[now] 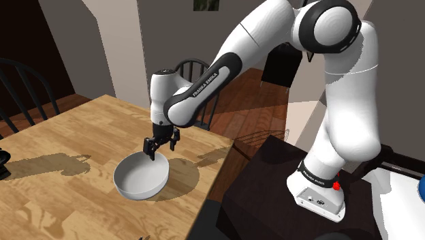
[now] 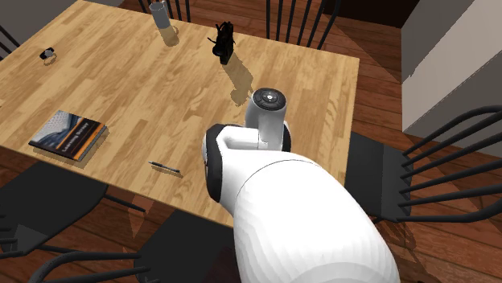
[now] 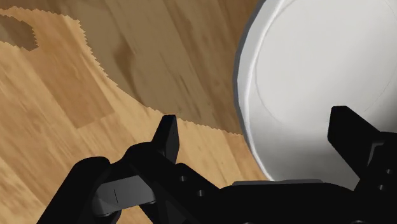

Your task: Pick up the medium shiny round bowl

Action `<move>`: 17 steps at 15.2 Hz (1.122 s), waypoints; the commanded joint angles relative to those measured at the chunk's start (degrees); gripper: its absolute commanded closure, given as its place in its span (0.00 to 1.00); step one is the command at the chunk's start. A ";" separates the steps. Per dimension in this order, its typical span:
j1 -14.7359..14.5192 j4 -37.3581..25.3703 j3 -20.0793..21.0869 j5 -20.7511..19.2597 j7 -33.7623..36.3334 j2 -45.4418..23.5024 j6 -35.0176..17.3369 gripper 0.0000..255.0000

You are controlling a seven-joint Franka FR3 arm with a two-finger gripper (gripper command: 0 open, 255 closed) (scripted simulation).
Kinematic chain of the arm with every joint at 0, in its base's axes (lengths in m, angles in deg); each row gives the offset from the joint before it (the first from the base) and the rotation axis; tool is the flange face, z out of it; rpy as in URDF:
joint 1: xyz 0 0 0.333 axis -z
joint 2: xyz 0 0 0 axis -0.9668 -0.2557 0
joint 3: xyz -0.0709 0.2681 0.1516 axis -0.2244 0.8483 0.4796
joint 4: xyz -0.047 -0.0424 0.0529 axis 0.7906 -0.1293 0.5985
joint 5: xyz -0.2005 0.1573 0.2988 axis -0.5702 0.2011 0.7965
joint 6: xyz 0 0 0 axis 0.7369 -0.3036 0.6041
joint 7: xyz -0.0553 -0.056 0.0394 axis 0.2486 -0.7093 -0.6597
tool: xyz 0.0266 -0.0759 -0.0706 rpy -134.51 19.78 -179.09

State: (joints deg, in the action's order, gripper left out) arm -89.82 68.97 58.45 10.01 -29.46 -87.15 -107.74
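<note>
A plain white round bowl (image 1: 141,176) sits on the wooden table (image 1: 68,133) near its edge by the stand. My black gripper (image 1: 158,146) hangs just above the bowl's rim on the side toward the arm. In the wrist view the gripper (image 3: 254,121) is open and straddles the bowl's (image 3: 312,76) rim. One finger (image 3: 167,137) is outside over the wood and the other finger (image 3: 350,133) is over the bowl's inside. Neither touches the bowl. In the second exterior view the white arm (image 2: 273,177) covers the bowl.
On the table (image 2: 145,88) lie a book (image 2: 68,135), a pen (image 2: 165,167), a black object (image 2: 223,42), a grey cup (image 2: 161,14) and a small dark item (image 2: 48,54). Dark chairs (image 1: 194,68) ring the table. The dark stand (image 1: 272,198) is beside the table's edge.
</note>
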 commanded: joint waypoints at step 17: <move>0.27 -0.22 0.36 0.49 -0.11 1.84 2.01 1.00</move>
State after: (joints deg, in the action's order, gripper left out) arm -89.59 68.75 58.68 10.35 -29.59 -85.91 -106.27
